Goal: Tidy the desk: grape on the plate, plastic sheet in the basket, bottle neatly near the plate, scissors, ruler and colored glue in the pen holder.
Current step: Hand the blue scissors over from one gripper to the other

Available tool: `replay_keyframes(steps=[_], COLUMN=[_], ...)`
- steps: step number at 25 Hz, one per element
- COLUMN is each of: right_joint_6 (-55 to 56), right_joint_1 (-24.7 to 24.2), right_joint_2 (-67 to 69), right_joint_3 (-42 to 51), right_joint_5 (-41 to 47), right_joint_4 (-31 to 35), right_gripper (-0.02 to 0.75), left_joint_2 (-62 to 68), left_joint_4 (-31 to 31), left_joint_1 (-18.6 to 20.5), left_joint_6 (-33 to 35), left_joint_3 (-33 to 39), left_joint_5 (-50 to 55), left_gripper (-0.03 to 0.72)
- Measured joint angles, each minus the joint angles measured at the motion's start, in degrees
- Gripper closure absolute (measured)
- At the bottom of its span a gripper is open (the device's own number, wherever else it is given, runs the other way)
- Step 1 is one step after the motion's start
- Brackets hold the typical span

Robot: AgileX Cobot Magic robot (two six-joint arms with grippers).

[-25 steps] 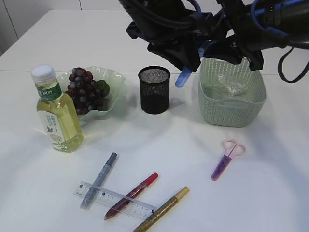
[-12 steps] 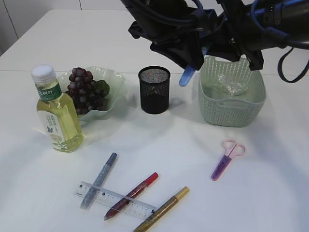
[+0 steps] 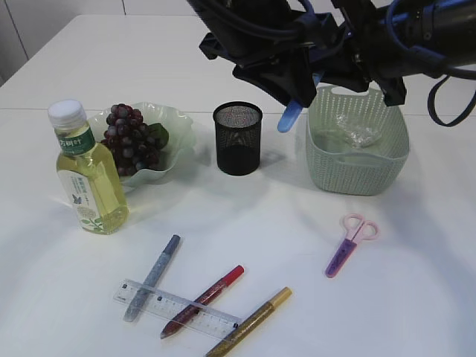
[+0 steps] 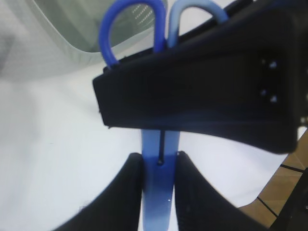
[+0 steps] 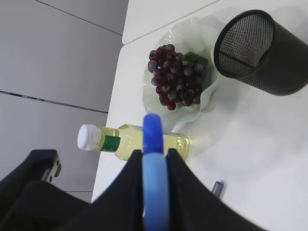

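Blue scissors [image 3: 289,115] hang in the air between the black mesh pen holder [image 3: 237,137] and the green basket [image 3: 357,160]. My left gripper [image 3: 296,88] is shut on the blade [image 4: 159,192]. My right gripper [image 3: 336,65] is shut on a handle ring [image 5: 154,159]. Grapes [image 3: 132,140] lie on the pale plate [image 3: 178,126]. The bottle [image 3: 85,175] stands beside it. The plastic sheet [image 3: 355,132] lies in the basket. Small pink-purple scissors [image 3: 349,244], a clear ruler [image 3: 177,307] and grey [image 3: 152,277], red [image 3: 202,301] and gold [image 3: 249,321] glue pens lie on the table.
Both arms crowd the space above the pen holder and the basket's left rim. The right wrist view shows the pen holder [image 5: 260,53], grapes [image 5: 175,79] and bottle [image 5: 130,139] below. The ruler lies over the red pen, near the front edge.
The blue scissors and the left gripper have shifted slightly right, toward the basket's rim. Nothing on the table has moved.
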Motion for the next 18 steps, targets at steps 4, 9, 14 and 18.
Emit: replay_keyframes(steps=[4, 9, 14, 18], right_joint_6=[-0.9, -1.5, -1.8, -1.9], right_joint_1=[0.0, 0.0, 0.0, 0.0], right_joint_2=[0.0, 0.0, 0.0, 0.0], right_joint_3=[0.0, 0.0, 0.0, 0.0], right_joint_5=[0.0, 0.0, 0.0, 0.0], right_joint_4=[0.1, 0.1, 0.1, 0.1], right_gripper=[0.613, 0.641, 0.651, 0.651], left_joint_2=[0.0, 0.0, 0.0, 0.0], left_joint_4=[0.0, 0.0, -0.1, -0.1], left_joint_1=[0.0, 0.0, 0.0, 0.0], left_joint_6=[0.0, 0.1, 0.1, 0.1], left_joint_3=[0.0, 0.0, 0.0, 0.0], left_joint_5=[0.0, -0.1, -0.1, -0.2], left_gripper=[0.548, 0.548, 0.548, 0.548])
